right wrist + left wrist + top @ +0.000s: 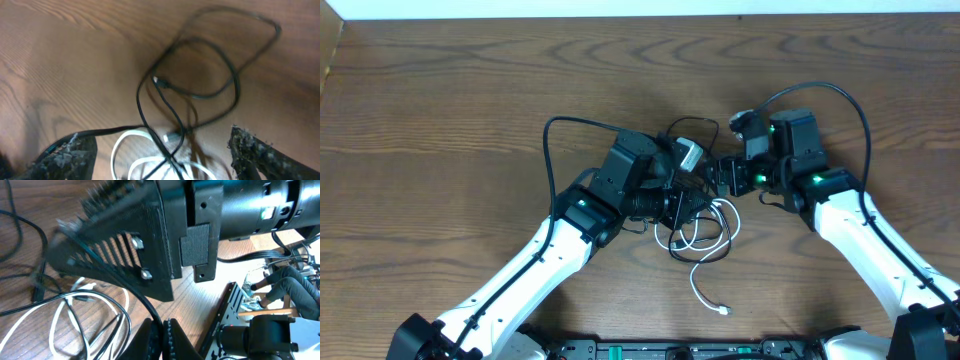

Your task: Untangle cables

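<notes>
The black cable (692, 128) and the white cable (708, 238) lie tangled on the table between my two arms. The white cable's plug end (723, 311) trails toward the front edge. My left gripper (162, 339) is shut on a strand of the black cable (148, 311), with white cable loops (64, 311) beside it. In the overhead view the left gripper (688, 205) sits over the tangle. My right gripper (160, 145) is open wide above the crossing black cable (200, 75) and white cable (131, 150); it also shows from overhead (724, 178).
The right arm's gripper body (145, 240) fills the top of the left wrist view, very close. Thicker black arm cables arc at the left (552, 140) and right (850, 105). The wooden table (440, 120) extends around the arms.
</notes>
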Robot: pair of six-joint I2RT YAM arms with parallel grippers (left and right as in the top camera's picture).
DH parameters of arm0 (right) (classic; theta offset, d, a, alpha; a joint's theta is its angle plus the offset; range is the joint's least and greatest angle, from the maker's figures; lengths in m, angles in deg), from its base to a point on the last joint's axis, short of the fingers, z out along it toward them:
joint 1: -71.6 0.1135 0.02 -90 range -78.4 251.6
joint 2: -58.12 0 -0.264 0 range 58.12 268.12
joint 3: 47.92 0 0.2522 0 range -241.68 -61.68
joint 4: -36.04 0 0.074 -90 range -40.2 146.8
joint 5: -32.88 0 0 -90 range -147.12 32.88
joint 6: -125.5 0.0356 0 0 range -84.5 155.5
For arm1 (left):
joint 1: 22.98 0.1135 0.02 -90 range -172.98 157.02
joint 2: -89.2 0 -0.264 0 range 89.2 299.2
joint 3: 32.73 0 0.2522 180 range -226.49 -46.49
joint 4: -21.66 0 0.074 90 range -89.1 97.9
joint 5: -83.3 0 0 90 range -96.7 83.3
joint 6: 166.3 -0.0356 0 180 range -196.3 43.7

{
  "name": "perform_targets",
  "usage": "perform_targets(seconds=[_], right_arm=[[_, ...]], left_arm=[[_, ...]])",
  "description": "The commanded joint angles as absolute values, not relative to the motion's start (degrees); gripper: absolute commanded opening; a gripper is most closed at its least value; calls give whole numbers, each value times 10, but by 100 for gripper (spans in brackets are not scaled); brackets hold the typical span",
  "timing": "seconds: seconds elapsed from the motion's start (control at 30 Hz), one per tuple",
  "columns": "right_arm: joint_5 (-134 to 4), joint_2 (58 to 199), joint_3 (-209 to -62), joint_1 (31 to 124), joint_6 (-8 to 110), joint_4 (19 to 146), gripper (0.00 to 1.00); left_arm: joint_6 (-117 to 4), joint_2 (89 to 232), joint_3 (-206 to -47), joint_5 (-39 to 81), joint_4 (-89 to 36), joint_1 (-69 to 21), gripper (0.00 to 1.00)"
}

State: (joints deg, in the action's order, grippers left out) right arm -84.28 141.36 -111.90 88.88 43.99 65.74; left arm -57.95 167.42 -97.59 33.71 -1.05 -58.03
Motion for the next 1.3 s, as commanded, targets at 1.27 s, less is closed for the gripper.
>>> perform_targets(seconds=[1.27], right_arm=[[-1139, 1413, -1120, 920, 275, 642, 77]], left_arm=[[-379, 1528, -990, 297, 214, -486, 7]])
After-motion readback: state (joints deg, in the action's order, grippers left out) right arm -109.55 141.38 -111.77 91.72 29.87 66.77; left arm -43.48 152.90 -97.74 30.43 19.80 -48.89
